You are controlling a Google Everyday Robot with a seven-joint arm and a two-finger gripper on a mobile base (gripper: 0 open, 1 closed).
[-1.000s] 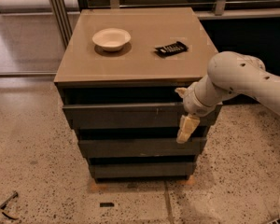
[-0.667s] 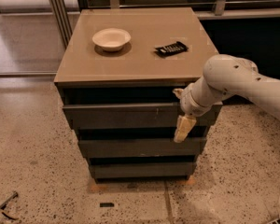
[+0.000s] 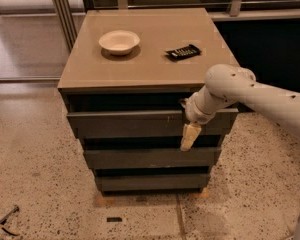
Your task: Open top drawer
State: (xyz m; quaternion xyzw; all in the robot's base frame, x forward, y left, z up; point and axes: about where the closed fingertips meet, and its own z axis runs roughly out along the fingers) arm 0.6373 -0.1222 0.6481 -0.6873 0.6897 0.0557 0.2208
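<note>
The top drawer (image 3: 125, 125) is the widest of three flat dark grey fronts in a low cabinet, with a dark gap above it. My gripper (image 3: 190, 134) is at the right part of that front, its pale tip hanging down over the lower edge of the drawer face. The white arm (image 3: 260, 96) reaches in from the right. Whether the gripper touches or hooks the drawer's top edge cannot be told.
On the tan cabinet top (image 3: 150, 74) sit a white bowl (image 3: 119, 41) and a flat black object (image 3: 183, 52). Below are the middle drawer (image 3: 140, 158) and bottom drawer (image 3: 150, 182). Speckled floor surrounds the cabinet; metal posts (image 3: 62, 9) stand behind it, and a metal tool (image 3: 2, 220) lies front left.
My gripper and arm have shifted a little to the left along the top drawer front. The drawer front looks no nearer than before.
</note>
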